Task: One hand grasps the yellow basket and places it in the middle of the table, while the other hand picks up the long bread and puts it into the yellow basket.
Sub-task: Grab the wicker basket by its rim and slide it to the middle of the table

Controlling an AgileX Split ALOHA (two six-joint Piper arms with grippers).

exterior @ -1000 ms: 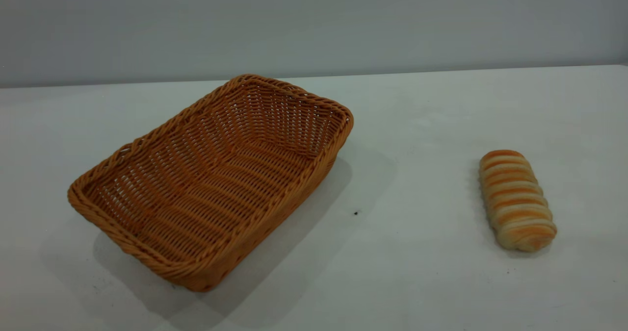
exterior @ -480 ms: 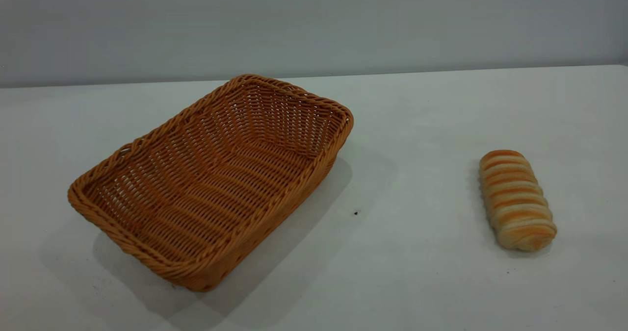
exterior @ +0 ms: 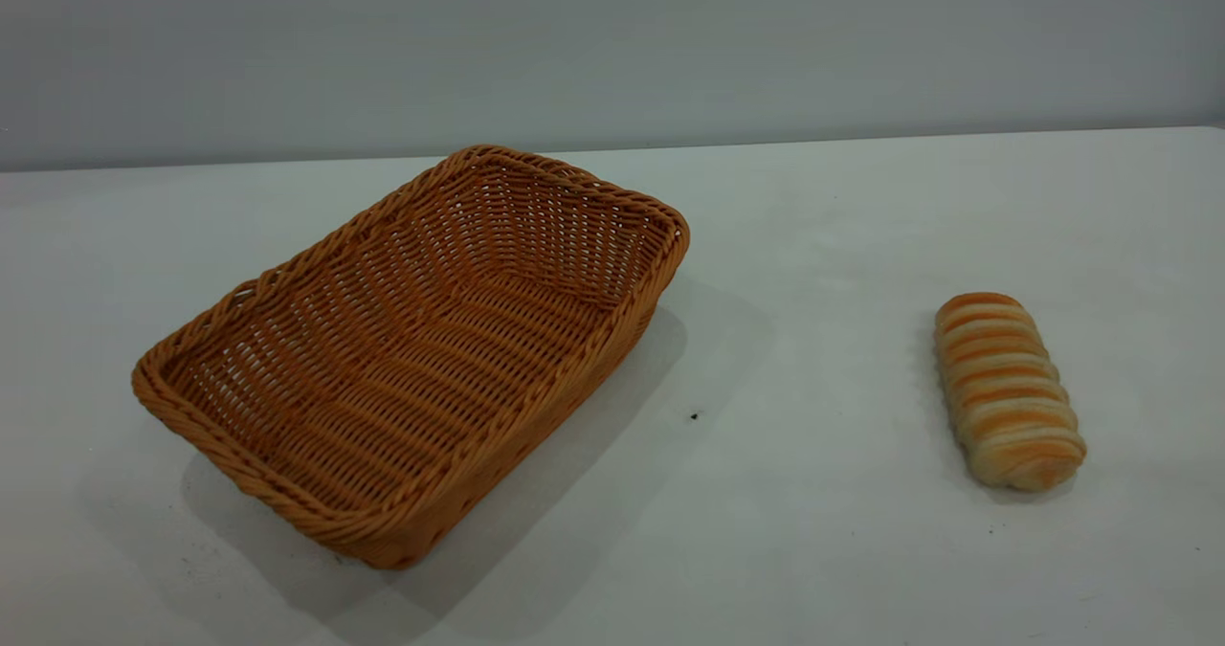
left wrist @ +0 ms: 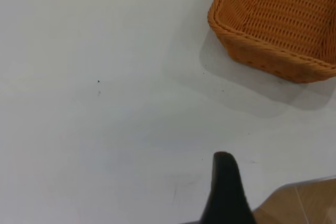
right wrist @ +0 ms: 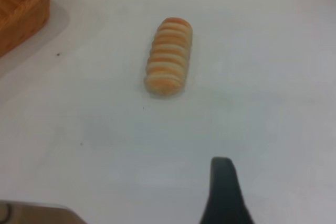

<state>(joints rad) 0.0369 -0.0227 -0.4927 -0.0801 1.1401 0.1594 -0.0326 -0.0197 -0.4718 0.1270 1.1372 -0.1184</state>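
The yellow basket (exterior: 412, 359) is an orange-tan wicker tray that stands empty on the left half of the white table (exterior: 813, 550). The long bread (exterior: 1007, 389), cream with orange stripes, lies on the table's right side, well apart from the basket. Neither gripper shows in the exterior view. In the left wrist view the left gripper (left wrist: 224, 192) shows as one black tip over bare table, short of a basket corner (left wrist: 273, 24). In the right wrist view the right gripper (right wrist: 224, 192) shows as one black tip over bare table, short of the bread (right wrist: 169, 56).
A small dark speck (exterior: 694, 416) lies on the table between basket and bread. The table's near edge and the tan floor (left wrist: 299, 203) show beside the left gripper. A basket corner (right wrist: 21, 9) shows in the right wrist view.
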